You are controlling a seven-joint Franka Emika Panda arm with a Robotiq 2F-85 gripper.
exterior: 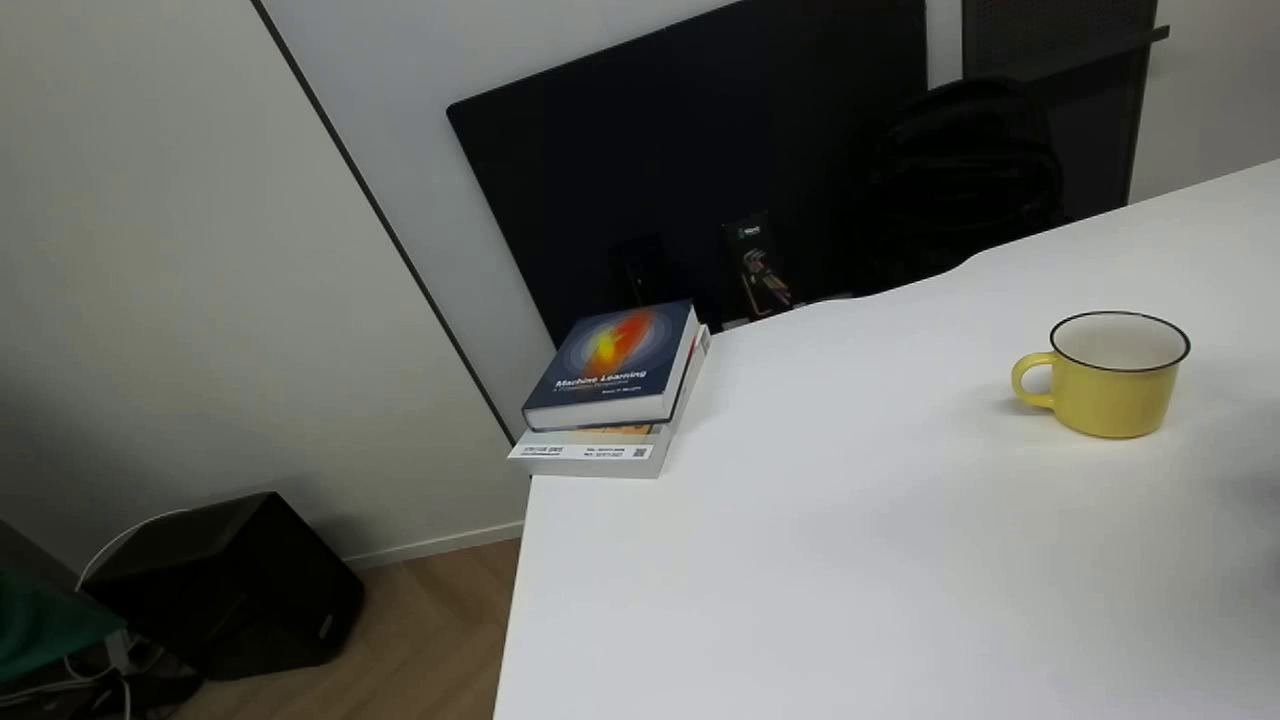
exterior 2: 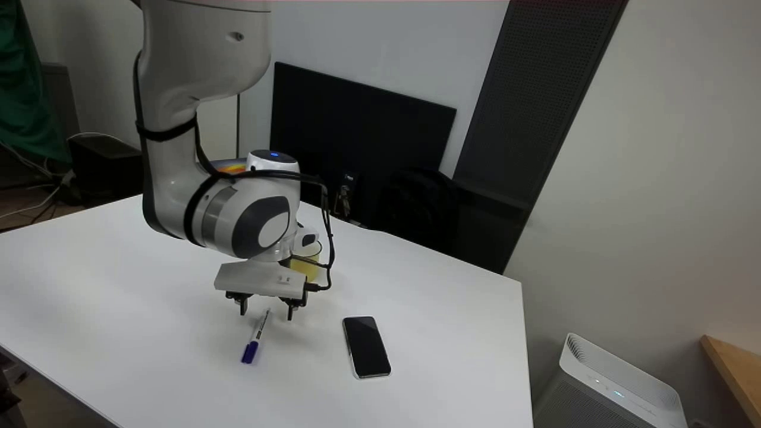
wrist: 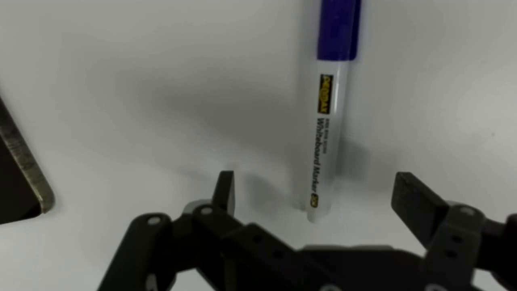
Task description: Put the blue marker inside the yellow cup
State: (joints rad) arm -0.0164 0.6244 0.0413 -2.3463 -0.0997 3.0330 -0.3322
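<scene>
A: Jaws?
B: Gripper released, jaws wide; blue marker on table, right of centre in wrist view, room either side.
A: Yellow cup?
B: Upright, at frame right in an exterior view; books well apart, at table edge.

On 1 white table: 1 yellow mug, 1 blue-capped whiteboard marker, 1 smartphone and, far left, 1 Machine Learning textbook atop at least 1 white-sided item. Above, 1 Franka Panda arm bears 1 Robotiq gripper with 2 fingers. Along the far side: 1 monitor, 1 backpack, 1 hex-key pack. At right, 1 air purifier.
</scene>
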